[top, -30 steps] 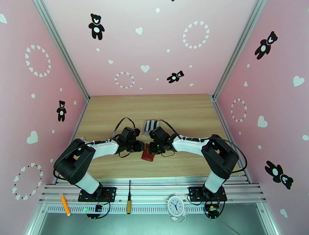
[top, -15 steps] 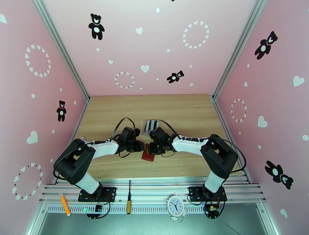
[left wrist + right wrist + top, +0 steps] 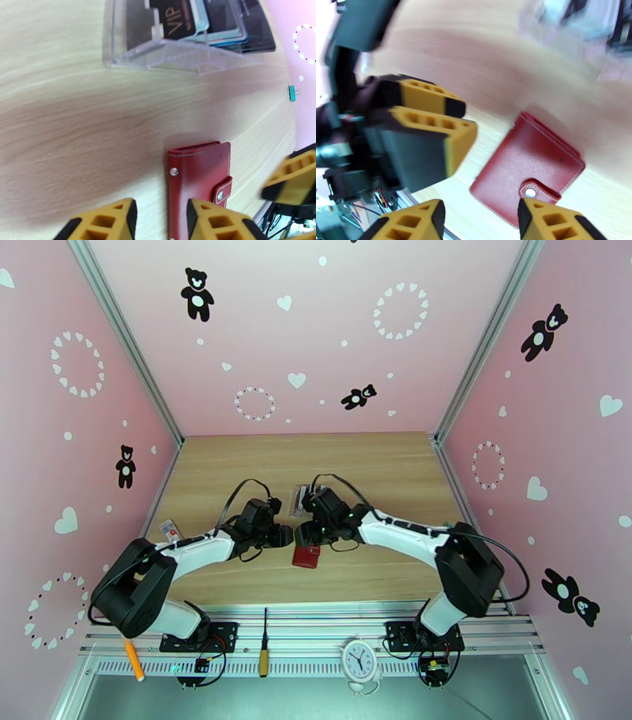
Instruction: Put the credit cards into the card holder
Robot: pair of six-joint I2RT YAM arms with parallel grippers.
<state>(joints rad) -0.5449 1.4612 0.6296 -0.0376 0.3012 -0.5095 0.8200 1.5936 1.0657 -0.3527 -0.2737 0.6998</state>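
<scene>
The card holder (image 3: 306,556), a dark-red wallet snapped shut by its tab, lies flat on the wooden table, also seen in the left wrist view (image 3: 199,177) and the right wrist view (image 3: 529,169). Several credit cards (image 3: 177,21) stand in a clear plastic rack (image 3: 304,497) just behind it. My left gripper (image 3: 285,537) is open at the wallet's left edge, its fingertips (image 3: 118,215) apart and holding nothing. Open too, my right gripper (image 3: 302,534) hovers over the wallet with its yellow fingers (image 3: 549,221) wide apart and empty. The two grippers face each other closely.
A green binder clip (image 3: 292,93) lies on the table to the right. A small card-like item (image 3: 168,529) sits near the left wall. On the front rail are a screwdriver (image 3: 264,650), a small clock (image 3: 359,658) and an orange marker (image 3: 133,658).
Both grippers opened and let go of the wallet, which now lies flat on the table. The right gripper rose and shifted toward the rack; the left arm drew back slightly left.
</scene>
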